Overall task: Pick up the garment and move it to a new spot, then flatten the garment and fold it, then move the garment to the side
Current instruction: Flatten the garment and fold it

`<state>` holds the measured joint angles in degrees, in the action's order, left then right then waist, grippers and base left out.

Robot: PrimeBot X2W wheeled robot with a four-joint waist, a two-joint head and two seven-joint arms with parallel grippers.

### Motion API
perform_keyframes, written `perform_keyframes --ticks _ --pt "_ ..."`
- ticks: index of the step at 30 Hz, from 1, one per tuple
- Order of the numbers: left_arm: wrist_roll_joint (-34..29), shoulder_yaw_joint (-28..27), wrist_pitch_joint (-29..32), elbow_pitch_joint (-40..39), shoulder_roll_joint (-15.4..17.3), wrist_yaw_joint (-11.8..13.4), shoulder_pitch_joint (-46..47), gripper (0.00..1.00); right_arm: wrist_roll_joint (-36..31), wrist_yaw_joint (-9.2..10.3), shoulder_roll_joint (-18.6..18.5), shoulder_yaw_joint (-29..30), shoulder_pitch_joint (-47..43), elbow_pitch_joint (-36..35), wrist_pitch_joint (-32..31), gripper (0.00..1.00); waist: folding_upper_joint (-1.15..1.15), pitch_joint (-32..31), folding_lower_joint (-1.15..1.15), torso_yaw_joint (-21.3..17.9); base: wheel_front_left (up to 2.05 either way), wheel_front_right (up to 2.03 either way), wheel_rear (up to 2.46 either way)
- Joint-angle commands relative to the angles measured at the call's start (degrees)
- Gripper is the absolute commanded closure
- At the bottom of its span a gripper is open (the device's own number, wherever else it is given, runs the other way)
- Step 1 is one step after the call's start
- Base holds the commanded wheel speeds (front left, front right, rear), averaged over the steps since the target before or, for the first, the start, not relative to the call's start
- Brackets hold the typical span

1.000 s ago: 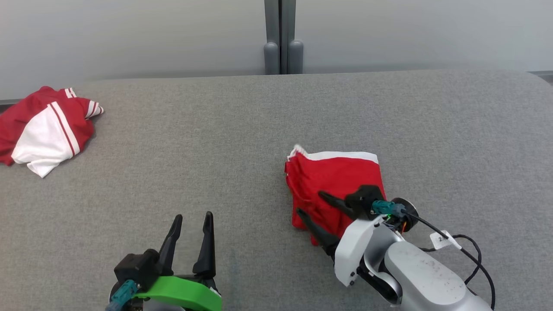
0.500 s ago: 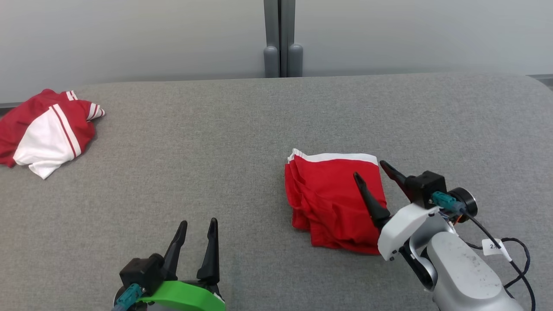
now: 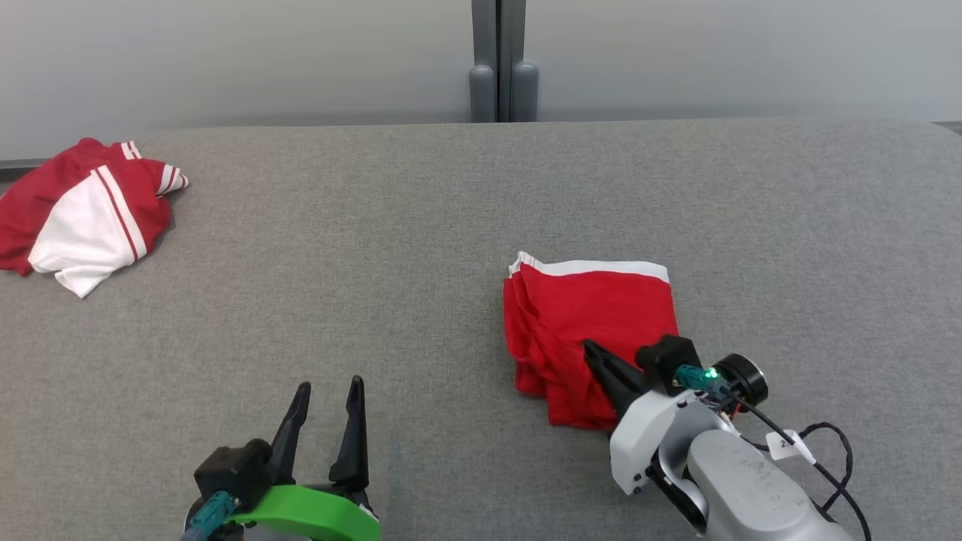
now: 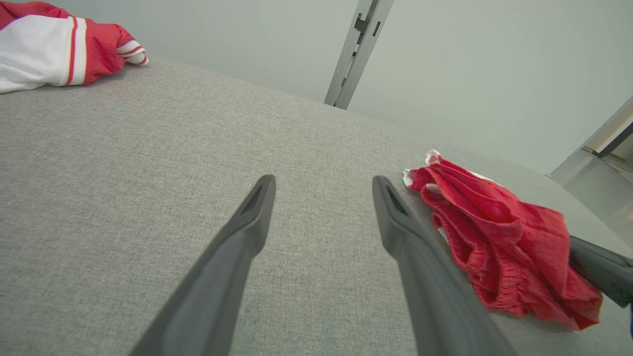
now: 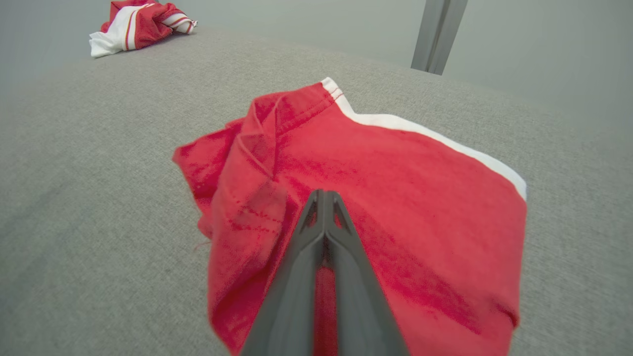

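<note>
Red-and-white, the jersey T-shirt (image 3: 83, 218) lies crumpled at the far left of the grey worktop (image 3: 421, 248), touched by nothing and well apart from both arms. Next along, the left pincer (image 3: 329, 385) hovers low over bare fabric with its fingers spread wide, holding nothing. Right of centre sits a folded red cloth (image 3: 586, 315) with a white band along its far edge. The right pincer (image 3: 590, 347) lies over its near right corner, fingers pressed together; whether a layer is nipped between them I cannot tell. By my reading the pick-up of the jersey has not begun, since the right arm is busy with the folded piece. The next move calls for the right pincer to open and go on tidying the folded cloth. Count: one jersey, one folded cloth, two pincers.
</note>
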<state>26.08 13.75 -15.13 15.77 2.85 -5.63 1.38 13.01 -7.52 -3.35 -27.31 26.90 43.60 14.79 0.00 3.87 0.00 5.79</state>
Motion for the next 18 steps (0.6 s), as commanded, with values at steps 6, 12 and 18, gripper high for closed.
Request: perform_keyframes --ticks 6,12,18 --pt "-0.4 -0.7 0.0 0.1 0.1 -0.3 1.4 0.00 3.9 0.06 0.5 -9.6 2.4 2.2 0.4 1.00 0.00 0.6 0.00 0.7 0.00 0.00 0.00" --pt "-0.3 -1.2 0.0 0.2 0.1 -0.3 1.7 0.00 8.0 0.07 0.3 -19.3 4.4 2.7 0.4 1.00 0.00 1.3 0.00 1.2 0.00 0.00 0.00" --pt "-0.3 -1.7 0.0 -0.2 0.1 0.0 1.6 0.00 8.8 0.07 0.3 -20.6 6.3 0.7 0.4 0.98 0.00 1.4 0.00 0.7 0.00 0.00 0.00"
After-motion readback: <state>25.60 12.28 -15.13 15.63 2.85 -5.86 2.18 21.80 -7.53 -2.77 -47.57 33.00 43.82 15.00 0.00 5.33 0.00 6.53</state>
